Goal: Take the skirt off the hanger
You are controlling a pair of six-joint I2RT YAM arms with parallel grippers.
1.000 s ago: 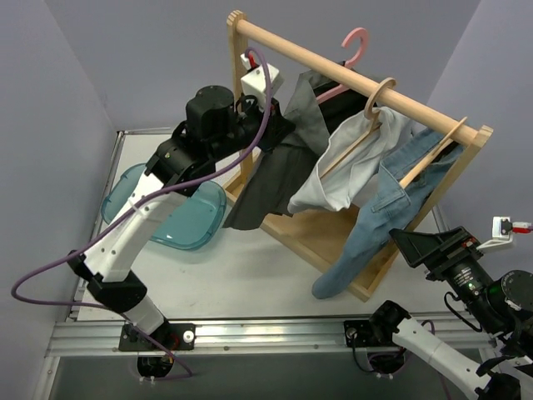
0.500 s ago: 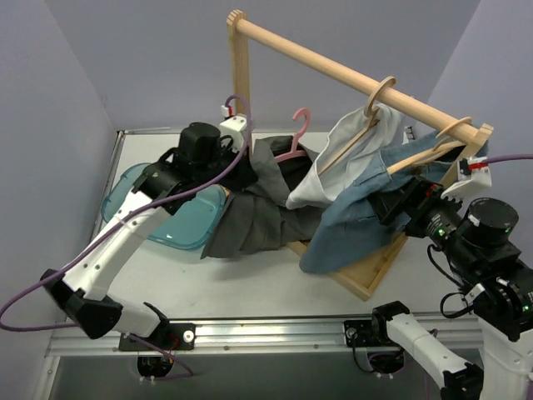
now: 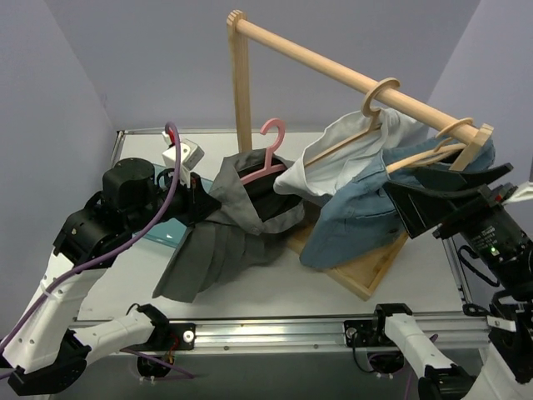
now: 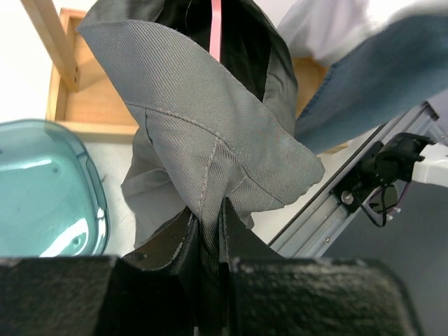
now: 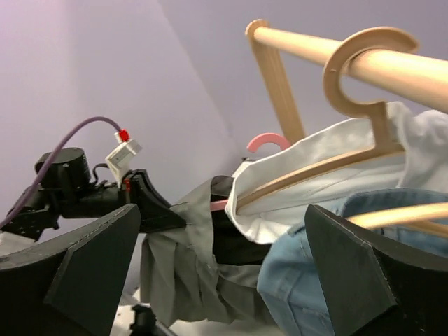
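The grey skirt [image 3: 225, 242] hangs on a pink hanger [image 3: 265, 158] that is off the wooden rail and held low over the table. My left gripper [image 3: 200, 207] is shut on the skirt's waistband [image 4: 203, 175], the fabric pinched between the fingers [image 4: 231, 234]. The pink hanger also shows in the left wrist view [image 4: 215, 28] and the right wrist view [image 5: 269, 142]. My right gripper [image 3: 454, 193] is open and empty, beside the blue denim garment [image 3: 366, 218].
A wooden rack with a rail [image 3: 333, 71] and base tray [image 3: 366, 275] holds a white shirt [image 3: 350, 158] and the denim on wooden hangers. A teal lid [image 4: 42, 189] lies at the left. A metal rail [image 3: 275, 333] runs along the table's near edge.
My left gripper has pulled the skirt and pink hanger off the rail, down and to the left. My right gripper swung up beside the denim.
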